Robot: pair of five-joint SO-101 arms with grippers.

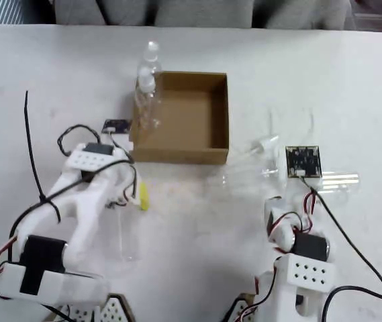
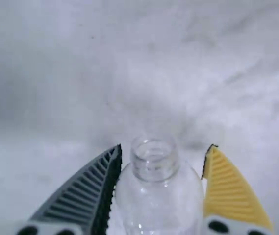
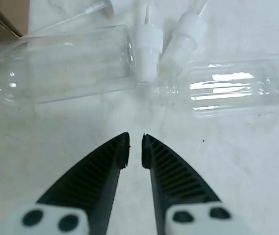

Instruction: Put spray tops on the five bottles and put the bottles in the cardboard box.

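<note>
High view: just before the cardboard box (image 1: 180,117), the left claw (image 1: 137,194) holds an uncapped bottle (image 1: 129,235) lying on the worktop (image 1: 352,80).
Left wrist view: its fingers (image 2: 88,196) pinch the bottle below the open neck.
Right wrist view: the right claw (image 3: 135,147), nearly closed and empty, faces spray tops (image 3: 146,54) lying right of the box. The capping step seems to be in hand, and it likely calls next for fetching a top.

High view down over the table (image 1: 352,80), wrist views close above it

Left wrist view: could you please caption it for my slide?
Left gripper clasping the shoulders of an uncapped clear bottle.
</note>
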